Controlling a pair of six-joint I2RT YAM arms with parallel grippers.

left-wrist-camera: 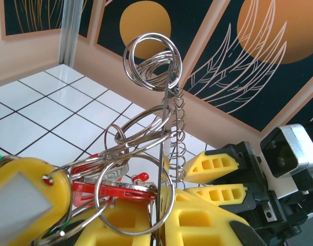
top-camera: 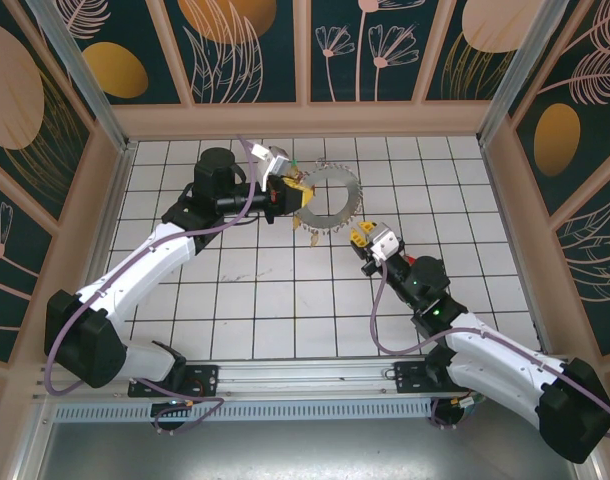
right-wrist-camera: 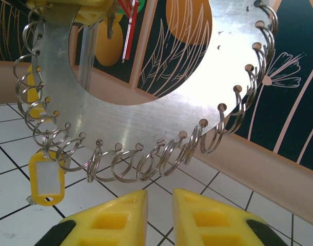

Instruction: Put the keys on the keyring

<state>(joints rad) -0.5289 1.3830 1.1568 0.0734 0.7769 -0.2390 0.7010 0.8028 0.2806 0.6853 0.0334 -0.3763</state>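
Keys (right-wrist-camera: 128, 31), seen through the keyring (right-wrist-camera: 146, 123), are cut off at top.

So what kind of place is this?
Probably a robot practice booth: a white tiled tabletop, dark wall panels painted with leaves, and two white-and-black robot arms bolted at its edge.

2 white arms (top-camera: 157, 255) with black joints, purple cables (top-camera: 374, 318) and yellow-fingered grippers (right-wrist-camera: 159, 195).
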